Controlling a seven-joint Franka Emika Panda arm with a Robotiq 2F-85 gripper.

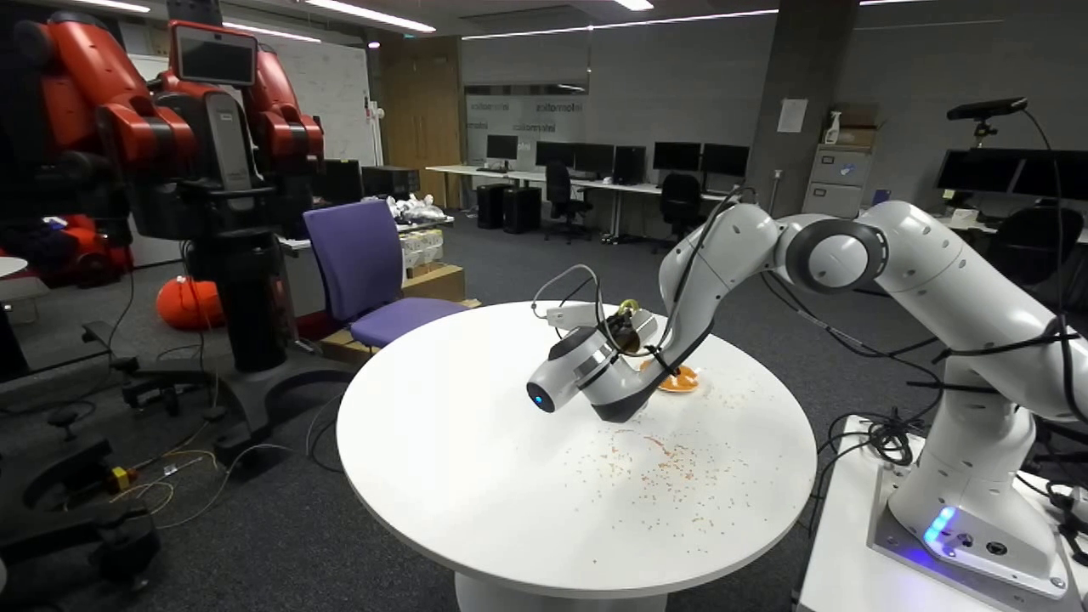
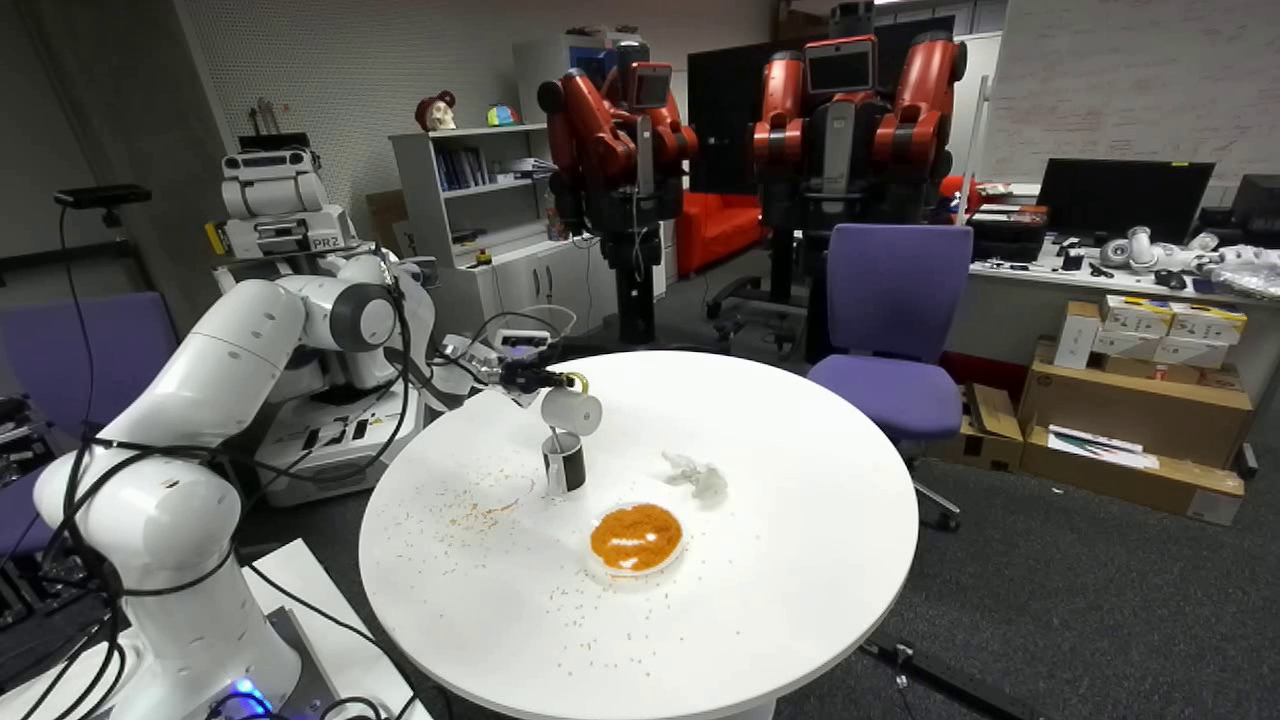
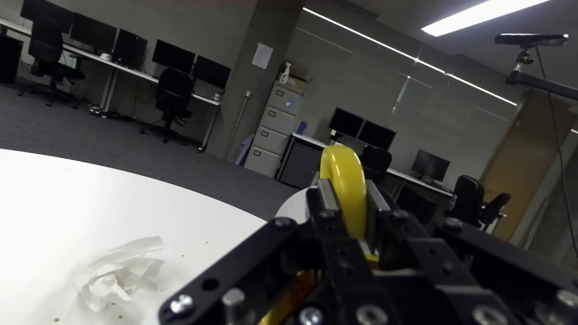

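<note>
From left in an exterior view, a white robot arm [image 2: 235, 360] stretches over a round white table [image 2: 800, 560], with orange crumbs [image 2: 488, 515] scattered on the tabletop. We then see the gripper [image 2: 566, 380] holding a white mug [image 2: 574, 412]; in our wrist view, its pads [image 3: 328, 194] are clamped on the mug's yellow handle [image 3: 344, 169] from either side. The white mug hangs tilted close to the rim of a black-and-white mug [image 2: 573, 468] standing upright on the table; we cannot tell whether the two touch. To the right, we find a plate [image 2: 640, 574] bearing an orange, grainy heap [image 2: 637, 530], and beyond it a crumpled white tissue [image 2: 702, 480]. Farther right, a purple chair [image 2: 890, 300] stands at the table's edge, a red two-armed robot [image 2: 845, 130] behind it, then stacked boxes [image 2: 1140, 400] below a cluttered desk [image 2: 1010, 298].
</note>
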